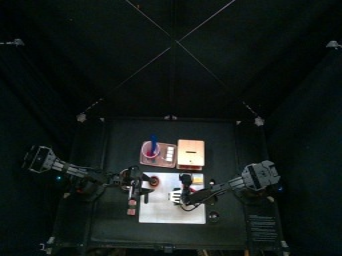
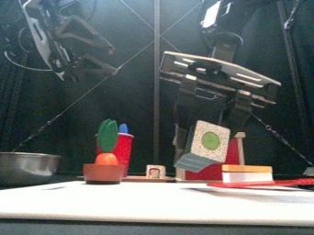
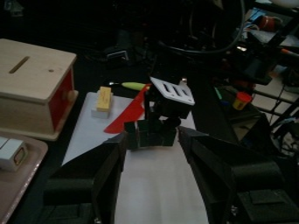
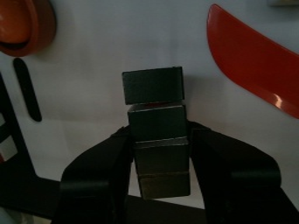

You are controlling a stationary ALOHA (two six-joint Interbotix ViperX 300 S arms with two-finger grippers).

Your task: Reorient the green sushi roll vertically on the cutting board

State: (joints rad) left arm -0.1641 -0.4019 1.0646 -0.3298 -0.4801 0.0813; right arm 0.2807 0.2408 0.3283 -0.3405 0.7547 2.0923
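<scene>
Grip explains the pose: the right tool (image 4: pixel 155 131) has its two jaws closed on the long sides of the green sushi roll (image 4: pixel 155 92). This leaves both end faces free, so one of them can meet the board. In the front view the roll hangs tilted under the tool, its pale end with the green centre facing the camera and its lowest corner seemingly just clear of the surface. I judge the roll to be still on its side, not yet set down.

The roll is over the cutting board (image 4: pixel 87 87), above a bare white stretch. A curved red piece (image 4: pixel 251 61) lies off to one side and an orange-red round piece (image 4: pixel 26 26) sits near a corner. Both are apart from the roll, with white board between, so there looks to be room to stand it without nudging either. The red piece is the nearer hazard if the jaws swing wide on release.

The left tool (image 3: pixel 163 175) hangs back from the board's end with its jaws spread and nothing between them, out of the working area.
</scene>
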